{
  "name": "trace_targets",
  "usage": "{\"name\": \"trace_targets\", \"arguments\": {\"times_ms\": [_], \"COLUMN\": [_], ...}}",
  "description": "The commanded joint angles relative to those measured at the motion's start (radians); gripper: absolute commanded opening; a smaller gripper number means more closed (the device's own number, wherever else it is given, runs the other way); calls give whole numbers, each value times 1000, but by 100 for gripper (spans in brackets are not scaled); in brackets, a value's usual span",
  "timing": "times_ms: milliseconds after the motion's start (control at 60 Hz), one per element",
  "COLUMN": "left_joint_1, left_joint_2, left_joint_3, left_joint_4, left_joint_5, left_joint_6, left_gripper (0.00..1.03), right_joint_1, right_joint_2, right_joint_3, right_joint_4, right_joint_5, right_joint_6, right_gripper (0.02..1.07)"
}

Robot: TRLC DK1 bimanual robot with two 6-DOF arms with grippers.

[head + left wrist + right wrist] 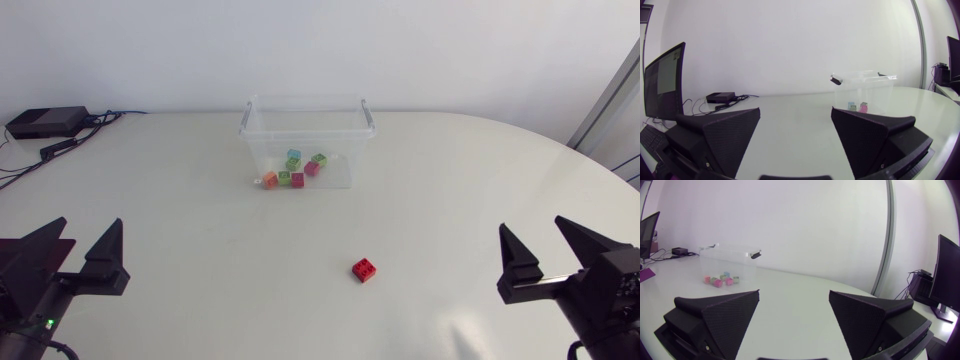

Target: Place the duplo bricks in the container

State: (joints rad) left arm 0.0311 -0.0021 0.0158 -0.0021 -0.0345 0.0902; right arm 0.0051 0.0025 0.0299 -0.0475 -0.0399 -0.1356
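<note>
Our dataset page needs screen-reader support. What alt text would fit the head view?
A red brick sits alone on a white table, nearer than a clear container that already holds several coloured bricks. The left arm and right arm rest at the near corners, jaws open and empty.

One container (pixel 305 101), about seven bricks (pixel 297 180) inside, one red brick (pixel 365 269) outside.
</note>
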Motion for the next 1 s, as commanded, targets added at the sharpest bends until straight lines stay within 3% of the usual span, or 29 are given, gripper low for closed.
{"name": "trace_targets", "arguments": {"times_ms": [0, 300, 433, 767, 983], "left_joint_1": [7, 7, 7, 7, 7], "left_joint_2": [-10, -10, -10, -10, -10], "left_joint_3": [-16, -16, -16, -16, -16], "left_joint_4": [4, 4, 4, 4, 4], "left_joint_5": [-7, -7, -7, -7, -7], "left_joint_6": [17, 17, 17, 17, 17], "left_gripper": [99, 99, 99, 99, 99], "right_joint_1": [7, 15, 27, 240, 323], "right_joint_2": [-6, 99, 189, 439, 651], "right_joint_3": [16, 162, 268, 450, 531], "right_joint_4": [-43, -77, -161, -367, -437], "right_joint_5": [-17, -29, -72, -95, -132], "right_joint_6": [-19, 1, 36, 68, 67], "right_gripper": [103, 103, 102, 102, 102]}}
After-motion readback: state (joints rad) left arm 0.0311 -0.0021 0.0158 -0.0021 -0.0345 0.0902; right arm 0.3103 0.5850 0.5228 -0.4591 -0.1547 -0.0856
